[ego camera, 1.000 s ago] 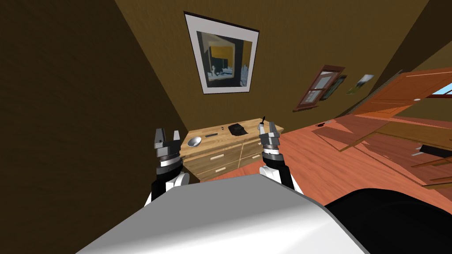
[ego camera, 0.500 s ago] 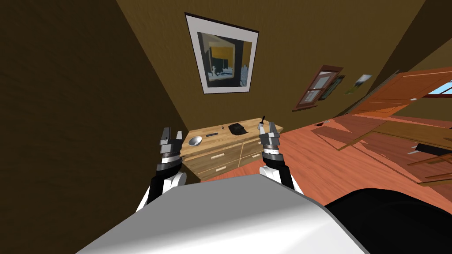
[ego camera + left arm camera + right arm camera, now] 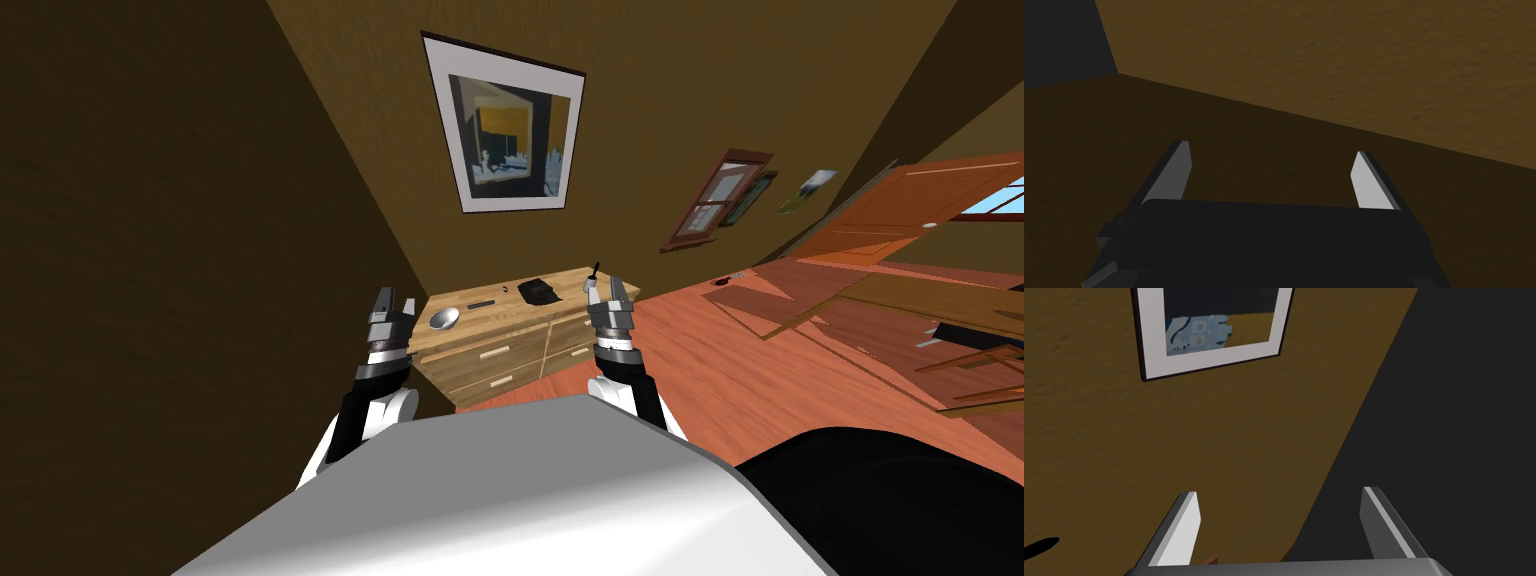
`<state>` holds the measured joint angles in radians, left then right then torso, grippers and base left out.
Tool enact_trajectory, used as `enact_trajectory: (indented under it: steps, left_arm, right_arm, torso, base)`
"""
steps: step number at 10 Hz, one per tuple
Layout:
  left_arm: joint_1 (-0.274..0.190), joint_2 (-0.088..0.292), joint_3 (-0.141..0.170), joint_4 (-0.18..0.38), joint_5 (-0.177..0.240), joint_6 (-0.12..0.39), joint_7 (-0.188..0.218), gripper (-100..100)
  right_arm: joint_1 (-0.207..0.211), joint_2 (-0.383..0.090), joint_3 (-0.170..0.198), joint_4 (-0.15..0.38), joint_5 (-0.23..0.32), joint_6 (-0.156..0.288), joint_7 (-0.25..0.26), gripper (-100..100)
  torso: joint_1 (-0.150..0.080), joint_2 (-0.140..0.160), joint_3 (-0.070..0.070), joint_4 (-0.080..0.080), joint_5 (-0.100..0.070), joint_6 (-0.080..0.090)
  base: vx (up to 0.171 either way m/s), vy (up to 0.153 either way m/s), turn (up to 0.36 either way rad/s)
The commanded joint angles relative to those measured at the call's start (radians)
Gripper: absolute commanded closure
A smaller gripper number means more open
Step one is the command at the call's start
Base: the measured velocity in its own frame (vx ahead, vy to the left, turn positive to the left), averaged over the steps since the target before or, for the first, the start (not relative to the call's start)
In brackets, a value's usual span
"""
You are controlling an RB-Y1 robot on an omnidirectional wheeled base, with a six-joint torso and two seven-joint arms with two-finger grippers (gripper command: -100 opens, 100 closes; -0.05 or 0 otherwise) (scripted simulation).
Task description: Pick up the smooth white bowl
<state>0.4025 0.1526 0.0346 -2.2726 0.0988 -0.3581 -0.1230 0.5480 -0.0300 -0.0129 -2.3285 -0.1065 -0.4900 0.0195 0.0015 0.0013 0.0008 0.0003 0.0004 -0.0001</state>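
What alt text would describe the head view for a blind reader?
A pale bowl sits on a wooden dresser below a framed picture on a brown wall. The left gripper and right gripper hover before it, fingers open.

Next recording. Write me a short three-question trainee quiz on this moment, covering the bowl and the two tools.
1. Multiple choice: the bowl rests on A) a chair seat, B) the wooden dresser, C) a sink.
2. True or false: the left tool is shut on the bowl.
3. Fill in: in the head view, the tool nearer the bowl is the ____ one.

Key: 1 B. 2 False: its fingers stand apart with nothing between them. 3 left.
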Motion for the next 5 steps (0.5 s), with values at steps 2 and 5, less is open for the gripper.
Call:
enact_trajectory:
  steps: [2, 5]
  left_arm:
    - [-0.015, 0.011, 0.016, -0.002, 0.007, 0.073, 0.005, -100]
    - [-0.037, 0.028, 0.046, 0.0, 0.019, 0.16, 0.014, -100]
  right_arm:
    - [0.0, 0.0, 0.0, 0.0, 0.0, 0.0, 0.0, 0]
    - [0.0, 0.0, 0.0, 0.0, 0.0, 0.0, 0.0, 0]
  torso:
    - [0.0, 0.0, 0.0, 0.0, 0.0, 0.0]
    - [0.0, 0.0, 0.0, 0.0, 0.0, 0.0]
  base:
    - [-0.03, 0.019, -0.01]
    - [-0.029, 0.022, -0.011]
